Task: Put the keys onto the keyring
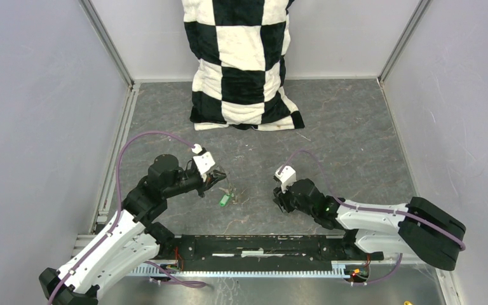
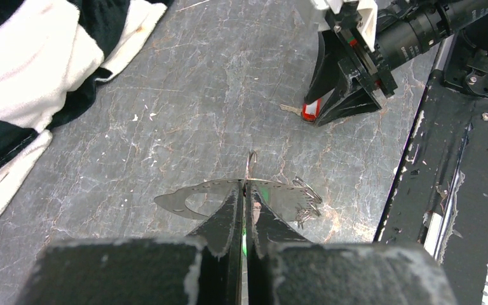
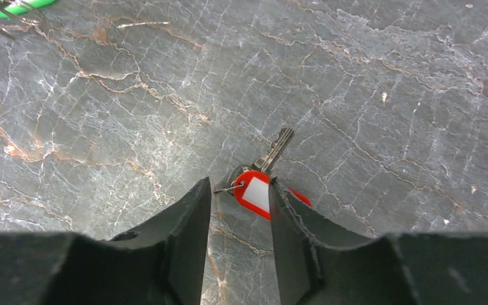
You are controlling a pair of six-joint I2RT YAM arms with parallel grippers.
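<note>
Lower centre of the right wrist view, right hand [image 3: 238, 185] stands parted astride red key [image 3: 257, 194] on counter [image 3: 387, 95]; left hand [image 2: 244, 189] clamped on keyring [image 2: 250, 162], mid-frame. Risk: flat key may skid off closing fingertips.

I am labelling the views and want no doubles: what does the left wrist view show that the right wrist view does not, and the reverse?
Only the left wrist view: the left tool shut on the thin keyring, loose metal links beside it, and the checked blanket.
Only the right wrist view: the open gap of the right tool from inside, with the red key lying in it, and the small ring at its head.
Both: the red key, the right tool around it, and the grey marbled table.
</note>
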